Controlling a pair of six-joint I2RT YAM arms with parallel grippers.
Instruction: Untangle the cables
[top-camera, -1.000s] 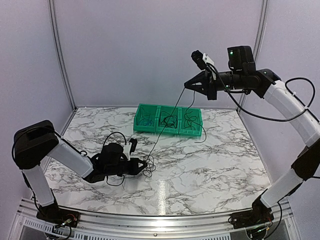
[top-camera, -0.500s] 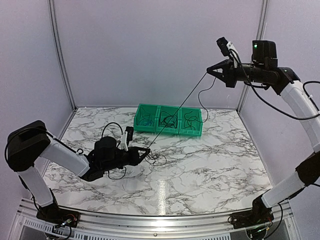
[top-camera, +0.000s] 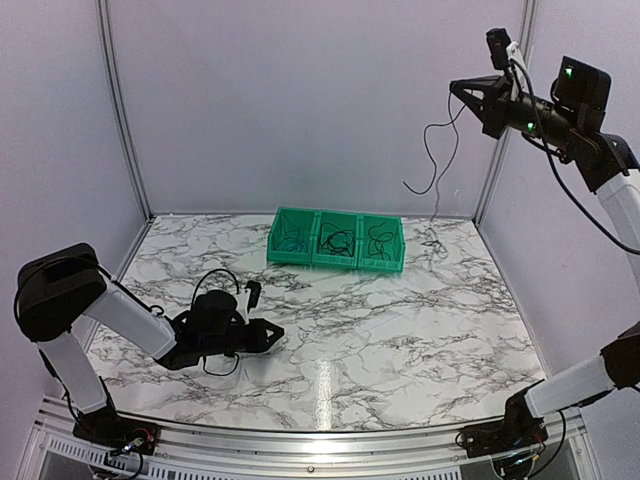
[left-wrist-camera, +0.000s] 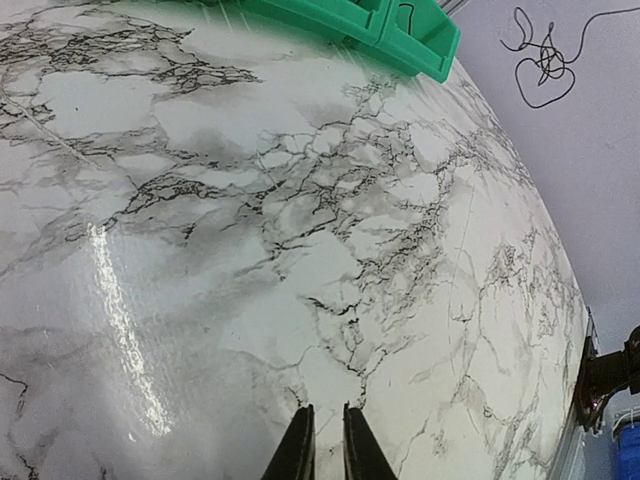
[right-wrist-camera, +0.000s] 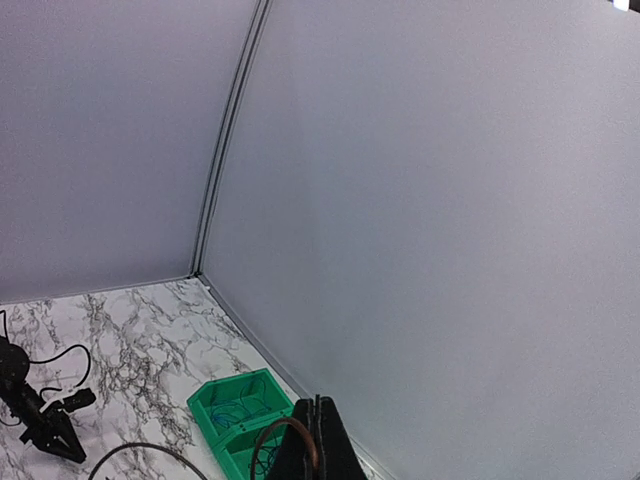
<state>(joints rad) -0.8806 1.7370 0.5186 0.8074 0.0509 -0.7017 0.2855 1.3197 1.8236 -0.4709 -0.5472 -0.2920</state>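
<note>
Cable (top-camera: 436, 160) dangles from the right fingers (top-camera: 470, 92) pinching it; left fingers (left-wrist-camera: 298, 455), slightly parted, lie well apart.

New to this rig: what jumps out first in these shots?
The right gripper, high at the far right, is shut on a thin black cable that dangles toward the table, just right of the green bins at the back. The left gripper sits low over the marble at the front left, jaws slightly apart and empty.
</note>
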